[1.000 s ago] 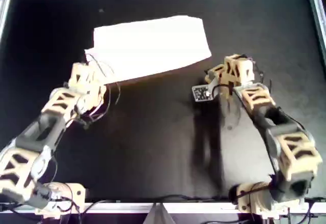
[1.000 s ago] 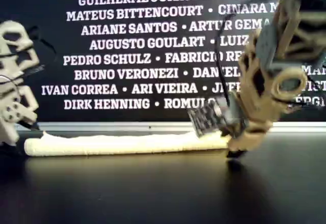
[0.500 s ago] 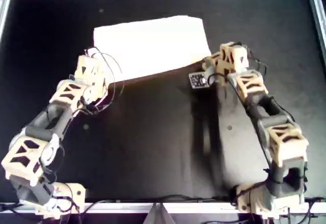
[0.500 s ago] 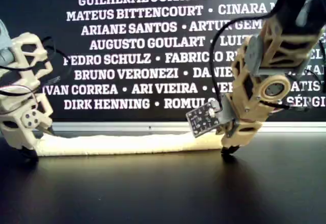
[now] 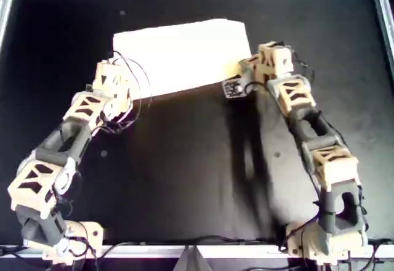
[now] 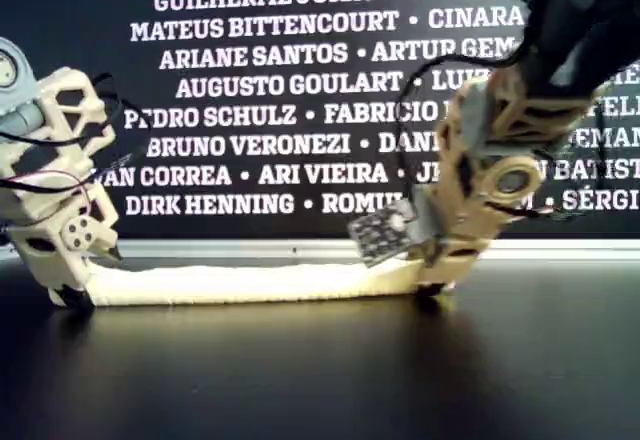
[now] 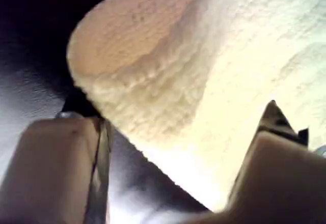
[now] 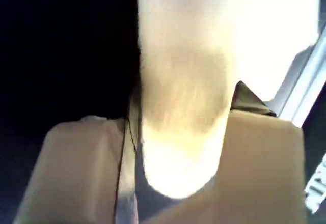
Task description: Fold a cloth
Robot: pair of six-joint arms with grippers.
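**Both grippers at the cloth's near corners, grasp not confirmed**

Overhead: the cloth [image 5: 184, 55] lies flat on the black table [image 5: 184, 172], already doubled by the look of its thick edge. Left gripper [image 5: 111, 77] sits at one near corner of the cloth, right gripper [image 5: 255, 68] at the other. Judgement: placed at matching corners so both can lift that edge together for the next fold.

Exterior: cloth [image 6: 250, 282] is a low strip on the table; both grippers are down at its ends, tips touching the table or close to it. A name banner [image 6: 300, 80] stands behind the cloth.

Left wrist: cloth corner [image 7: 168, 81] lies between spread jaws, not clamped; gripper released.

Right wrist: cloth [image 8: 178, 107] fills the gap between the jaws, blurred and overexposed. Can't tell if it's pinched or just straddled. Layer count is also unclear.
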